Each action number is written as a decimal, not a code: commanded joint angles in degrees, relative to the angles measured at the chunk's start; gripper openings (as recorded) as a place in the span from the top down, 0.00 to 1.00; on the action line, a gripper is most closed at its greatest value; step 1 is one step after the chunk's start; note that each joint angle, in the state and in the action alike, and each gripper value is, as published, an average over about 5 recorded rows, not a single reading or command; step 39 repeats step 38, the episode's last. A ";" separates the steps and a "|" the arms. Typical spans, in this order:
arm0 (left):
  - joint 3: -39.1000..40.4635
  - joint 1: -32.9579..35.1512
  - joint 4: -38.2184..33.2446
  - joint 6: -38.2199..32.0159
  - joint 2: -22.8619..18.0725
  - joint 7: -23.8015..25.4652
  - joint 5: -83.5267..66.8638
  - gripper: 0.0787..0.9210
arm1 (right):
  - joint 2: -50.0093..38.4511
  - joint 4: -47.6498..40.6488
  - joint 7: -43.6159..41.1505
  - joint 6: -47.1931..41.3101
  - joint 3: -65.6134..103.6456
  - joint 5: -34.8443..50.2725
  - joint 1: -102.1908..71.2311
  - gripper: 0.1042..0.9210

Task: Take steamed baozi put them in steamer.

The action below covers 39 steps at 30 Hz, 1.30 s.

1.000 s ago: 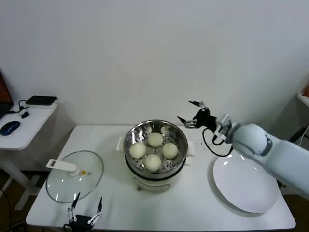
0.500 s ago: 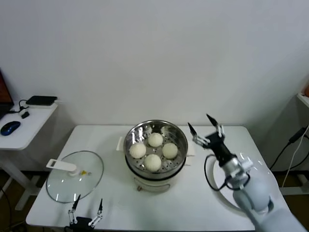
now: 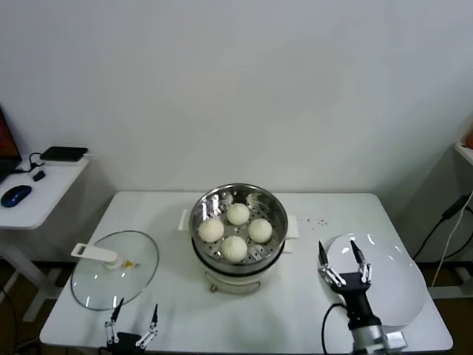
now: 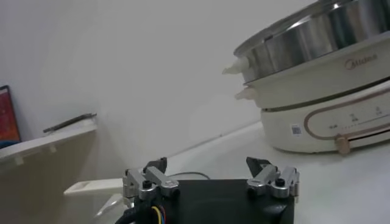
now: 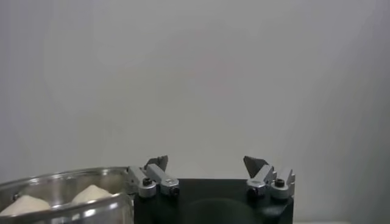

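Several cream-white steamed baozi [image 3: 235, 248] lie in the shiny steel steamer [image 3: 275, 209] on its white cooker base in the middle of the table. My right gripper [image 3: 344, 264] is open and empty, low at the front right over the white plate [image 3: 392, 285], pointing level toward the back. My left gripper [image 3: 132, 324] is open and empty at the table's front left edge. In the left wrist view the left gripper [image 4: 208, 172] faces the wall, with the steamer [image 4: 317, 36] at the right. In the right wrist view the right gripper [image 5: 207, 167] faces the wall, with baozi [image 5: 91, 194] at the lower edge.
A glass lid [image 3: 114, 268] with a white handle lies on the table at the left. A side desk [image 3: 33, 194] with a mouse and a black device stands far left. The white plate is bare.
My right arm has drawn back from beside the steamer, down toward the table's front right, and now only its open gripper shows over the plate. The baozi and the left gripper have not moved.
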 commanded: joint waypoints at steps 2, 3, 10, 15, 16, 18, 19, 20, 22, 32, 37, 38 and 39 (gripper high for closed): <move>0.18 0.10 0.41 -0.22 -0.19 -0.05 0.16 0.12 | 6.44 -0.08 0.33 4.83 2.87 -3.65 -6.17 0.12; 0.17 0.12 0.38 -0.26 -0.22 -0.06 0.17 0.12 | 6.43 -0.17 0.31 4.85 2.71 -3.74 -6.15 0.12; 0.02 0.20 0.35 -0.47 -0.37 -0.18 0.01 0.12 | 6.29 -0.43 0.03 4.56 1.09 -4.22 -6.52 0.12; 0.12 0.08 0.40 -0.50 -0.48 -0.17 -0.01 0.12 | 6.10 -0.67 0.14 4.46 0.38 -4.89 -6.87 0.12; 0.12 0.10 0.35 -0.48 -0.48 -0.17 -0.02 0.12 | 6.09 -0.73 0.18 4.47 0.28 -4.98 -6.90 0.12; 0.09 0.10 0.28 -0.45 -0.46 -0.16 -0.05 0.12 | 6.11 -0.81 0.21 4.52 0.18 -5.17 -6.93 0.12; 0.06 0.09 0.26 -0.44 -0.43 -0.15 -0.06 0.12 | 6.12 -0.83 0.21 4.55 0.13 -5.24 -6.94 0.12; 0.03 0.08 0.23 -0.42 -0.41 -0.15 -0.08 0.12 | 6.12 -0.85 0.20 4.57 0.09 -5.29 -6.96 0.12; -0.01 0.09 0.17 -0.40 -0.37 -0.13 -0.09 0.12 | 6.10 -0.84 0.18 4.60 0.06 -5.29 -6.99 0.12; -0.22 0.02 0.10 -0.32 -0.43 -0.14 -0.22 0.12 | 5.94 -0.98 0.13 4.48 -0.59 -5.40 -7.02 0.12; -0.19 0.03 -0.02 -0.22 -0.50 -0.14 -0.25 0.12 | 5.80 -1.16 0.11 4.49 -0.78 -5.40 -7.08 0.12; -0.18 0.04 -0.04 -0.20 -0.50 -0.13 -0.26 0.12 | 5.79 -1.17 0.11 4.51 -0.81 -5.40 -7.10 0.12; -0.18 0.04 -0.04 -0.20 -0.50 -0.13 -0.26 0.12 | 5.79 -1.17 0.11 4.51 -0.81 -5.40 -7.10 0.12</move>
